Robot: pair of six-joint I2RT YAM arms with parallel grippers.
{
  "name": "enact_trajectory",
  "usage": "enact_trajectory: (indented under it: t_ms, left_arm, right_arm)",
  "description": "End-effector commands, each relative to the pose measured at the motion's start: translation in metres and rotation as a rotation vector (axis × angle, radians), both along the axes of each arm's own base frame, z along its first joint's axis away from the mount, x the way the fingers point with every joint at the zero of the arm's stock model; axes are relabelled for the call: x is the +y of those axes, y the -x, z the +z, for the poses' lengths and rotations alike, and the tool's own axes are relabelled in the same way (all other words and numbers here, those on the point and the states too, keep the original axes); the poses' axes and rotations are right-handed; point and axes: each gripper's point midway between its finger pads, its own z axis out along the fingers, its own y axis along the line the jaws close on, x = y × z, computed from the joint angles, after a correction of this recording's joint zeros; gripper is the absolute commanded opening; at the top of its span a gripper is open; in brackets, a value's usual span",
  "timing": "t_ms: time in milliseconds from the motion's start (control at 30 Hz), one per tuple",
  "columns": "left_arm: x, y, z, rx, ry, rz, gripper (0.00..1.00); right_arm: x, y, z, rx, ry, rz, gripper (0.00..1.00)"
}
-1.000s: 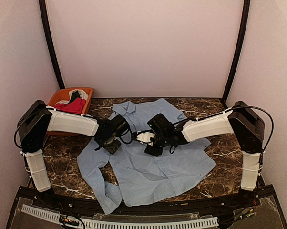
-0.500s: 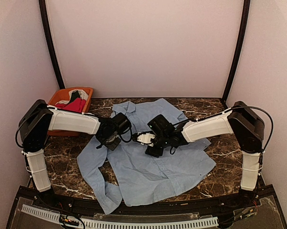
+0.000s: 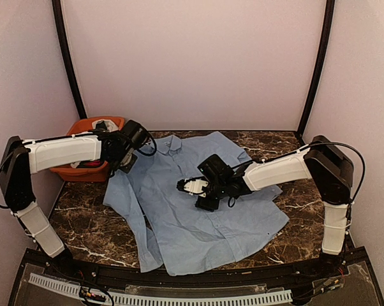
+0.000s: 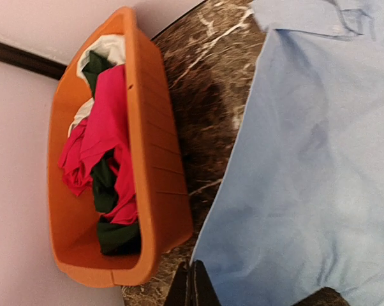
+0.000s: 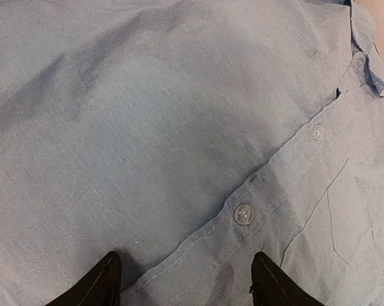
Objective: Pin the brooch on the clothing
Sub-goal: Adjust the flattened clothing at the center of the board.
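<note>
the left gripper (image 3: 117,164) has its two fingers (image 4: 191,288) pressed tight together. they pinch the edge of the blue shirt (image 3: 198,223) at its left side, right by the orange bin (image 4: 157,172). the right gripper (image 3: 187,185) has its fingers spread wide apart and holds nothing. it hangs low over the middle of the shirt, and the wrist view shows the button strip running between its two black tips.

the table (image 3: 83,217) is dark stone with white veins. the shirt lies spread flat on it, front side up, with the collar at the far end and one sleeve trailing toward the near edge. it fills most of the table's middle.

the bin sits at the far left corner, just beside the shirt. inside it are a red cloth (image 4: 109,127), a dark cloth (image 4: 118,233) and a bit of white cloth (image 4: 106,48), all bunched up.

a small clear button (image 5: 243,213) sits on the strip, with more buttons (image 5: 317,133) farther along.
</note>
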Motion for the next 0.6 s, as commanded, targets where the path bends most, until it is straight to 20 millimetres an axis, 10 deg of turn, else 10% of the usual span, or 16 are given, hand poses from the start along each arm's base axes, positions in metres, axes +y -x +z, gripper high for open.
enact_trajectory:
  t_ms: [0,300,567]
  left_arm:
    - [0.029,0.005,-0.024,0.075,-0.114,0.037,0.03]
    - [0.041,0.01,-0.047,0.128,-0.17,0.072,0.28]
    - [0.054,0.011,-0.016,0.04,-0.15,0.114,0.84]
  right_arm:
    - [-0.005,0.014,-0.006,0.038,0.027,0.025,0.67]
    - [-0.007,0.017,-0.001,0.044,0.03,0.039,0.67]
    - [-0.006,0.014,0.01,0.023,0.013,0.034,0.68]
